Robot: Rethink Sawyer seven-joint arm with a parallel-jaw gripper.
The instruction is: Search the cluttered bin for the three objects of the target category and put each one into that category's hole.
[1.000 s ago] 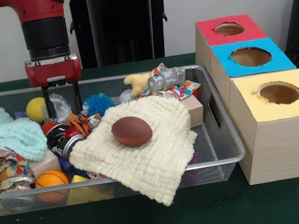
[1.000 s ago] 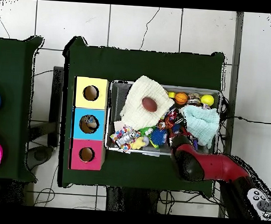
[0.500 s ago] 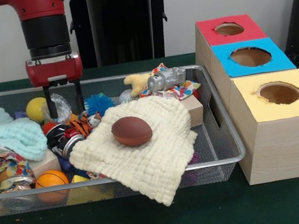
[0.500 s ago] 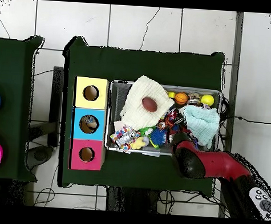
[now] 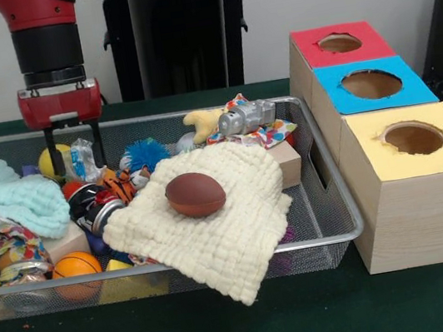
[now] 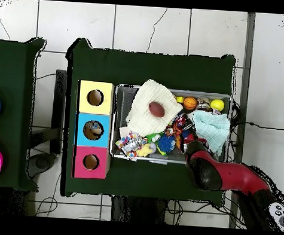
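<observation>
The wire mesh bin point(image 5: 219, 258) is full of clutter and also shows in the overhead view point(image 6: 170, 91). The hole point(image 5: 339, 43) in the red-topped box is at the far end of the box row; overhead it is lowest point(image 6: 91, 162). My gripper point(image 5: 76, 159) hangs over the bin's far left part, open. Its fingers stand either side of a crumpled silvery wrapper point(image 5: 83, 157), next to a yellow ball point(image 5: 45, 159). Overhead, the red arm point(image 6: 205, 168) hides the gripper.
A brown football point(image 5: 195, 194) lies on a pale yellow cloth point(image 5: 235, 227) draped over the bin's near rim. A mint cloth point(image 5: 8, 204), an orange ball point(image 5: 77, 265), a blue fuzzy toy point(image 5: 147, 152) and a silver can point(image 5: 247, 116) lie in the bin. Blue-topped point(image 5: 370, 84) and yellow-topped point(image 5: 413, 138) boxes adjoin the red one.
My gripper has moved left along the bin's far side and risen slightly, staying open. The bin's contents look otherwise unmoved.
</observation>
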